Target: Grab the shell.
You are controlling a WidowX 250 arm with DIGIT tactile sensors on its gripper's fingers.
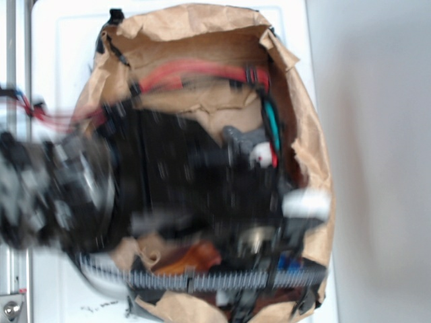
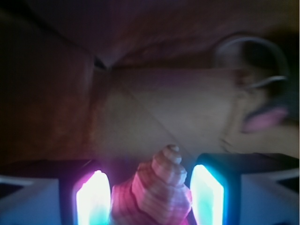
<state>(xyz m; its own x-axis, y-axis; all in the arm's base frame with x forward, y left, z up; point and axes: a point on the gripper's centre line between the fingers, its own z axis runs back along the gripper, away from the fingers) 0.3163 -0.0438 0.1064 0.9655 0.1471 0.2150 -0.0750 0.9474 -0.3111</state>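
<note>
Nearest the wrist view: gripper astride the shell, jaws closed on it, one glowing pad on each flank. Ribbed spire pointing up between them, tip clear above the pads. No gaps on either side, so pinched. Further out, creased brown paper as the floor of the scene, and at the right edge a grey blur with a pink patch, likely the plush bunny, well apart from the shell.

From the exterior view, heavy motion blur: arm low inside the paper-lined bag, a beige blur between the fingers, probably the shell.

Judged progress: approach, alignment and closing the jaws done; shell held and being moved.
</note>
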